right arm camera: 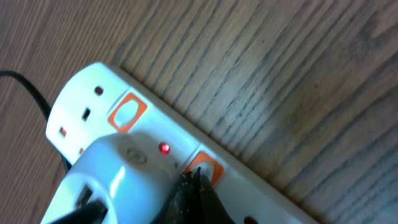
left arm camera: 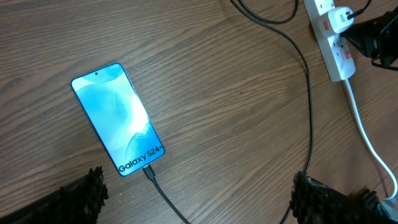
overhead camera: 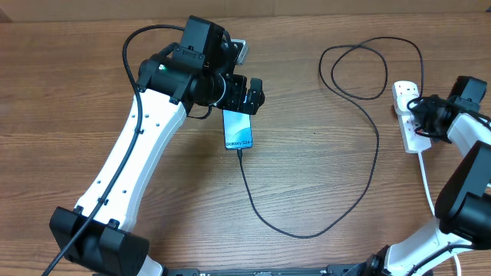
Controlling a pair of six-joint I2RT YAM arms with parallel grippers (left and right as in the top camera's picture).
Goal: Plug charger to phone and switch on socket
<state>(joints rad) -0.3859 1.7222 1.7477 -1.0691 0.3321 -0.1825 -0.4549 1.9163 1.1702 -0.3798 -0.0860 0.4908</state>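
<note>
In the right wrist view the right tool [right arm camera: 194, 182] shows at the bottom edge as one dark wedge, its fingers pressed together and holding nothing. The tip touches the socket [right arm camera: 93, 84] at the orange-red switch [right arm camera: 210, 165], just beside the white plug [right arm camera: 115, 177]. A red lamp [right arm camera: 164, 148] glows between plug and switch, so I judge the switch is likely already on. The relation that matters is that the socket's long axis runs diagonally across that view and the switch lies straight under the tip. Any push therefore goes down onto the strip's face, not along it. The overhead view adds what the close one lacks: the socket lies near the right edge of the surface [overhead camera: 322, 192], and the right arm reaches it from the side and is by far the nearer arm. From the plug the charger [overhead camera: 377, 153] loops away across the surface to the phone [overhead camera: 238, 130], which is well apart from the socket with its long axis pointing toward the near edge. The left wrist and overhead views show the connector tip [left arm camera: 149, 172] seated in the phone's "Galaxy" end, with the screen lit. The left tool [left arm camera: 199, 182] hovers above it, fingers spread wide and empty.
</note>
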